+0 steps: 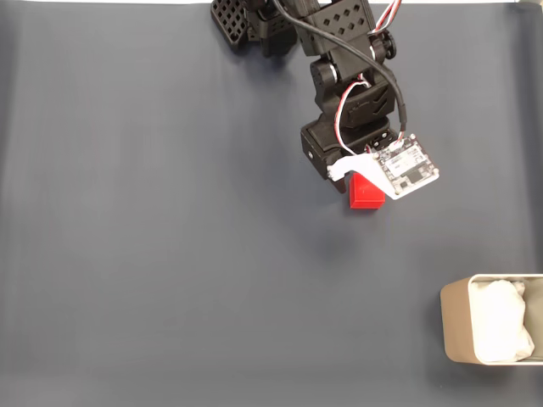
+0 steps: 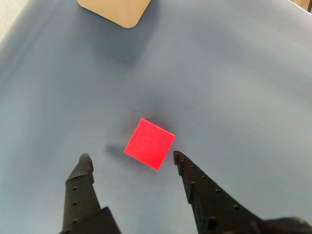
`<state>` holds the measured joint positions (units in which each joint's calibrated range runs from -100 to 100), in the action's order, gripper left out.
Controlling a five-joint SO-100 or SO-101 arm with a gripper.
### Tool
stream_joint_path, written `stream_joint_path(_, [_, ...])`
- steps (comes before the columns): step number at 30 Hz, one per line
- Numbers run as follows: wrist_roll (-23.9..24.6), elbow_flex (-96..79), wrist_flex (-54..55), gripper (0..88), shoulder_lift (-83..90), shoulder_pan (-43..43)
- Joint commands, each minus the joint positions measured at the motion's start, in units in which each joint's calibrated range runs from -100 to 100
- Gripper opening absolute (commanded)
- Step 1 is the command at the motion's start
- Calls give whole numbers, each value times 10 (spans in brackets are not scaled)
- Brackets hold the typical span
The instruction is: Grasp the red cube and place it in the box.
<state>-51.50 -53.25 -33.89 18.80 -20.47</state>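
Wrist view: the jaws (image 2: 130,161) stand spread apart with nothing between them yet, two black fingers (image 2: 83,178) reaching up from the lower edge. The red cube (image 2: 149,143) rests on the grey-blue table (image 2: 243,87) just beyond the fingertips, turned cornerwise to them, so its edges do not line up with the fingers. The right-hand fingertip in this view sits just beside the cube's nearest corner; whether it touches cannot be told. The left-hand fingertip is apart from the cube. A corner of the box (image 2: 117,10) shows at the top edge, well apart from the cube.

In the fixed view the black arm (image 1: 344,76) reaches down from the top edge, and a white circuit board (image 1: 405,166) on its wrist covers part of the cube, which lies near the middle of the table. The box stands at the lower right corner, its white lining visible inside and no cube in it.

As for progress, the arm appears lined up over the cube but the grasp is not yet made. Left to do: move the fingers around the cube, close on it, lift, carry it across to the box and let go.
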Motion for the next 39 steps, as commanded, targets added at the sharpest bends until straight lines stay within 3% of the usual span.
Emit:
stream_joint_path(1, [1, 16, 18, 384, -8, 2])
stream_joint_path(39, [7, 66, 40, 385, -43, -42])
